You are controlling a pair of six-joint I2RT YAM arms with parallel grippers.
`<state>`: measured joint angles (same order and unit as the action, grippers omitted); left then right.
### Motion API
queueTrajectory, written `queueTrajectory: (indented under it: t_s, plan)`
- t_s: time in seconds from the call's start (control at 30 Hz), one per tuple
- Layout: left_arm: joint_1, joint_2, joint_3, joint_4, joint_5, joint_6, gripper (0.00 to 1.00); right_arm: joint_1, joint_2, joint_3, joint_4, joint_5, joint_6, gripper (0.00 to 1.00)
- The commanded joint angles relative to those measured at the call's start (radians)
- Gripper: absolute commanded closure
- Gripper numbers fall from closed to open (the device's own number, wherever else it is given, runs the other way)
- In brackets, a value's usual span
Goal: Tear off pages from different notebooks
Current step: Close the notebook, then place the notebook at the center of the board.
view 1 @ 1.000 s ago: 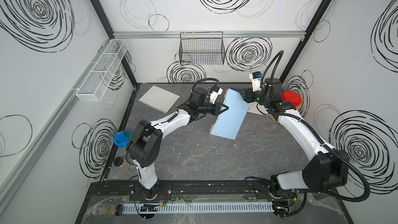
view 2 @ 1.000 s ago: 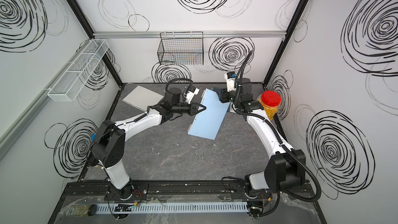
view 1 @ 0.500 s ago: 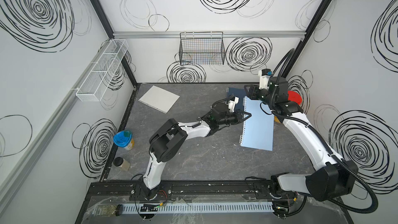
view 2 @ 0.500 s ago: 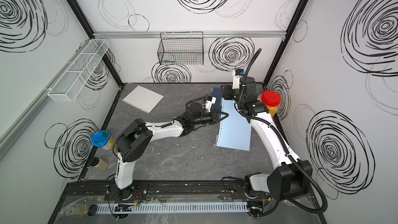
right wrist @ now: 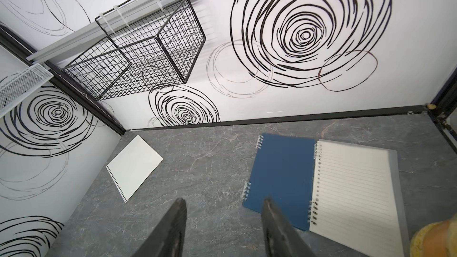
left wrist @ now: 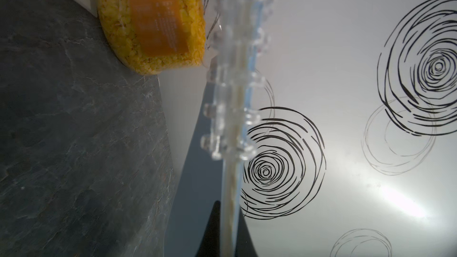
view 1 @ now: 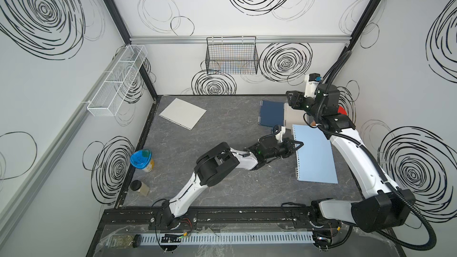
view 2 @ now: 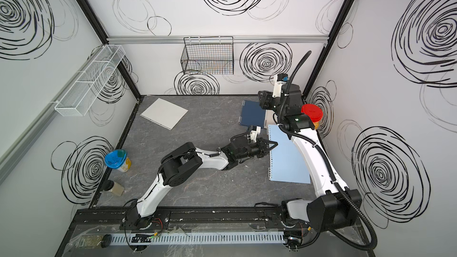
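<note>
Both top views show the light blue notebook (view 1: 315,154) (view 2: 288,159) on the right side of the table. My left gripper (view 1: 298,144) (left wrist: 228,228) is shut on its spiral edge (left wrist: 230,110), which the left wrist view shows edge-on. The dark navy notebook (view 1: 272,113) (right wrist: 282,179) and the clear-cover notebook (view 1: 293,117) (right wrist: 353,189) lie side by side at the back right. A loose page (view 1: 183,116) (right wrist: 134,166) lies at the back left. My right gripper (view 1: 290,98) (right wrist: 223,202) hangs open and empty above the navy notebook's near corner.
A red-lidded jar (view 1: 342,111) (left wrist: 150,21) of yellow flakes stands by the right wall behind my right arm. A blue-lidded cup (view 1: 141,160) and a small jar (view 1: 138,187) sit at the left edge. A black wire basket (view 1: 232,55) hangs on the back wall.
My left gripper has carried the light blue notebook from the table's middle to the right side and toward the front. My right gripper has moved away from it toward the back, jaws wider.
</note>
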<state>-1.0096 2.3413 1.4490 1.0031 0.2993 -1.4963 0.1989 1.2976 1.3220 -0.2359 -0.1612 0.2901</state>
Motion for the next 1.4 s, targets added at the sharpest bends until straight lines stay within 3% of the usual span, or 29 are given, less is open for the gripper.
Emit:
queueTrajectory:
  t_s: [0.0,0.27,0.53,0.93,1.03,1.23,1.37]
  plan:
    - [-0.013,-0.009,0.023,0.134,-0.098,-0.039,1.0,-0.009,-0.04,-0.001,-0.007,-0.021,0.007,0.48]
    - [-0.053,0.085,0.12,0.064,-0.178,-0.022,1.0,-0.012,-0.049,-0.036,0.006,-0.041,0.015,0.47]
    - [-0.068,0.235,0.322,-0.001,-0.127,0.002,1.0,-0.012,-0.045,-0.065,0.014,-0.073,0.026,0.48]
    - [-0.081,0.202,0.219,-0.11,-0.15,-0.018,1.0,-0.011,-0.033,-0.102,0.059,-0.1,0.05,0.48]
    - [-0.078,0.205,0.22,-0.109,-0.14,-0.022,0.89,-0.009,-0.027,-0.102,0.062,-0.105,0.054,0.48]
    - [-0.074,0.19,0.223,-0.143,-0.118,0.002,0.54,-0.009,-0.029,-0.101,0.061,-0.101,0.054,0.47]
    - [-0.068,0.143,0.187,-0.175,-0.126,0.039,0.43,-0.008,-0.031,-0.104,0.061,-0.095,0.051,0.47]
